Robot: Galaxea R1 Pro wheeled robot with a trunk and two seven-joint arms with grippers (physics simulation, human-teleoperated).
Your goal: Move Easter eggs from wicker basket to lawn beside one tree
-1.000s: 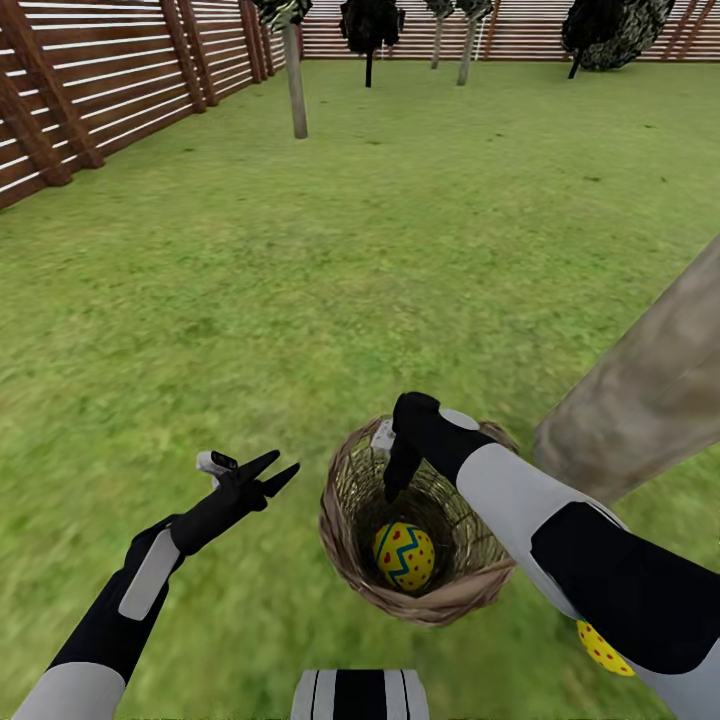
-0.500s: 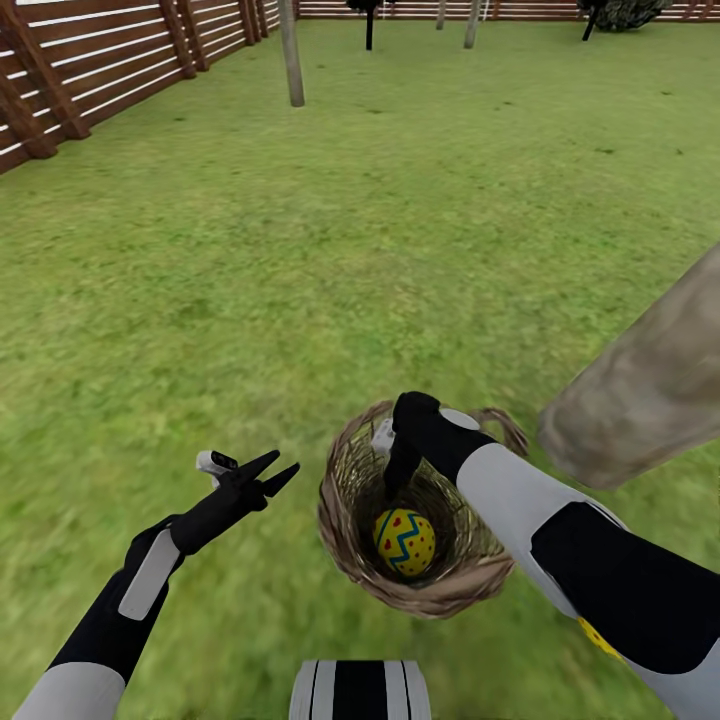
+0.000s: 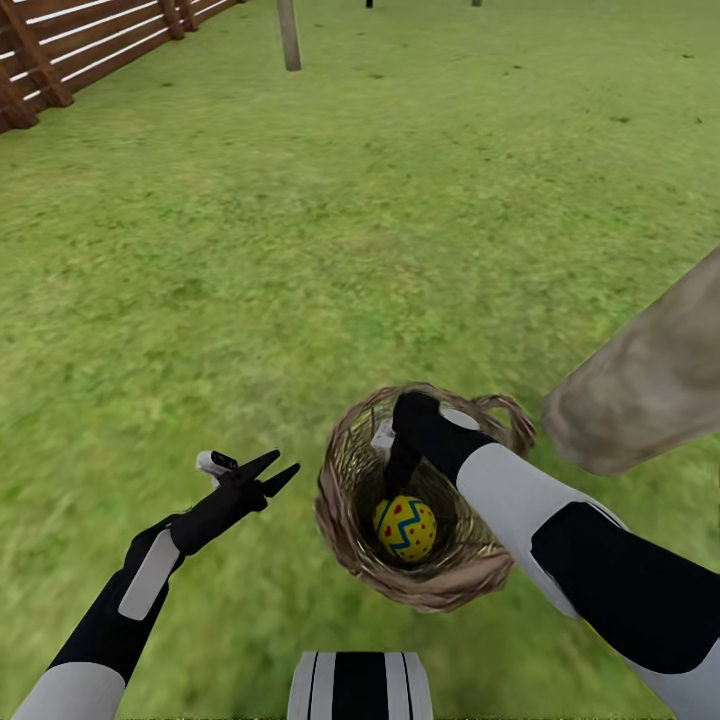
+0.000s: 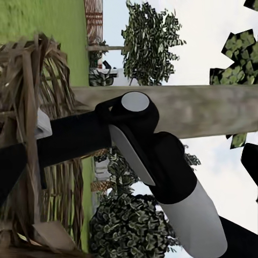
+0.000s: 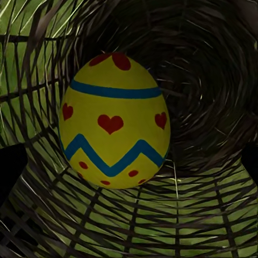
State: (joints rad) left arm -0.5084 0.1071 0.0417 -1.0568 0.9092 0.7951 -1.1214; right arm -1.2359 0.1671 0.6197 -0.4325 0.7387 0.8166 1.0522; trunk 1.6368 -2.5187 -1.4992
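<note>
One yellow Easter egg [image 3: 405,528] with red marks and a blue zigzag lies at the bottom of the wicker basket [image 3: 345,520] on the lawn [image 3: 330,250]. My right gripper [image 3: 397,484] reaches down inside the basket, just above the egg, open. In the right wrist view the egg [image 5: 114,121] sits close ahead between the dark fingertips [image 5: 9,174], untouched. Left of the basket, my left gripper [image 3: 276,469] hovers open and empty over the grass. The thick grey-brown tree [image 3: 640,385] trunk rises just right of the basket. The other two eggs are out of view.
A brown slatted fence [image 3: 60,50] runs along the far left, and a thin trunk [image 3: 289,35] stands at the far edge of the grass. In the left wrist view my right arm [image 4: 156,156] crosses in front of the thick trunk [image 4: 215,107].
The head camera has tilted down, so the fence and far trees slid upward. My right gripper now sits deeper in the basket, nearer the egg. An egg glimpsed under my right arm is now hidden.
</note>
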